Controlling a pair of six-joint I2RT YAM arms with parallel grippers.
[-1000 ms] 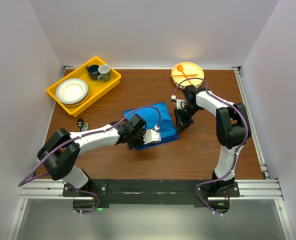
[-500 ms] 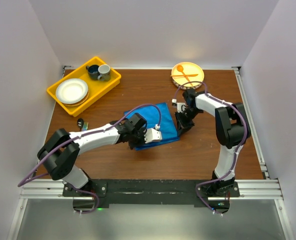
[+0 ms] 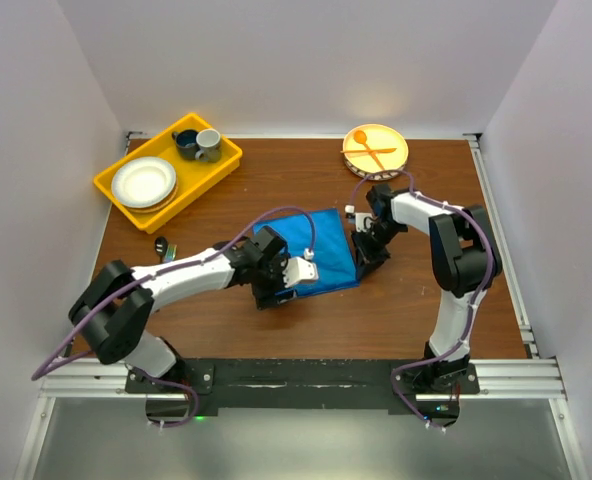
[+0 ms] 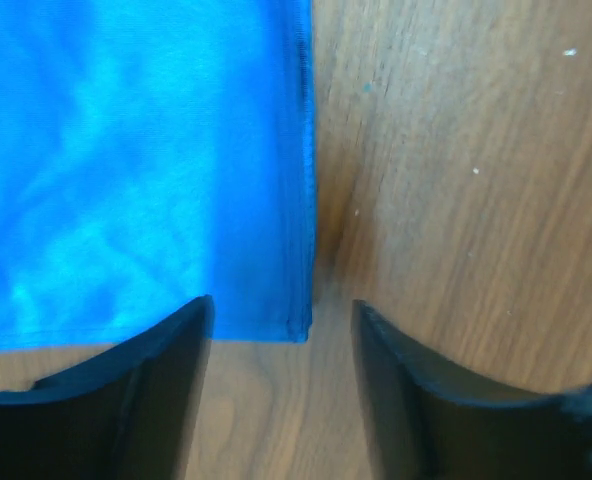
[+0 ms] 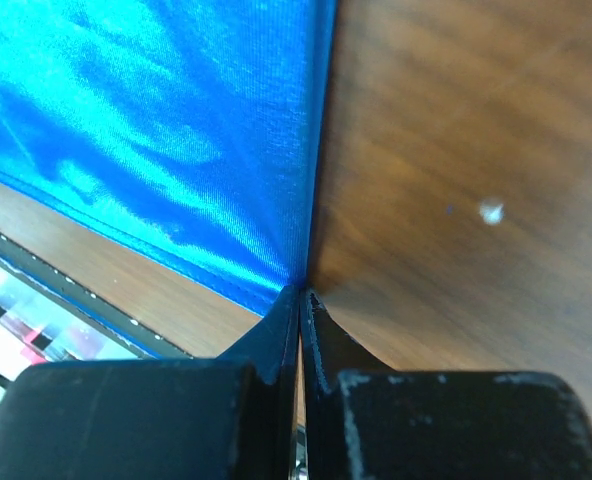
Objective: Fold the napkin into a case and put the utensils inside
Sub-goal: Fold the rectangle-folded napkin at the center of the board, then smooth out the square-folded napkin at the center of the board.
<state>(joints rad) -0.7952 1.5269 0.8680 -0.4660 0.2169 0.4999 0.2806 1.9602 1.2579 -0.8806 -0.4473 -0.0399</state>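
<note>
The bright blue napkin (image 3: 316,252) lies folded on the brown table, mid-centre. My left gripper (image 3: 288,286) stands at its near-left corner. In the left wrist view this gripper (image 4: 281,335) is open, and the napkin (image 4: 136,170) corner lies flat on the wood between the fingertips, free of both. My right gripper (image 3: 362,250) is at the cloth's right edge. Seen from the right wrist, the right gripper (image 5: 302,295) is shut on a corner of the napkin (image 5: 176,130), which rises to the tips. The utensils (image 3: 165,245) show only as dark ends beside the left arm.
A yellow tray (image 3: 109,188) at the back left holds a white plate (image 3: 144,182) and two mugs (image 3: 198,143). A yellow plate (image 3: 388,140) with an orange plastic spoon and fork sits at the back centre-right. White walls close in both sides.
My left gripper has opened and let go of the napkin's near-left corner, which now lies flat. The right gripper has drawn its corner slightly lower and nearer the front; the cloth looks smoother.
</note>
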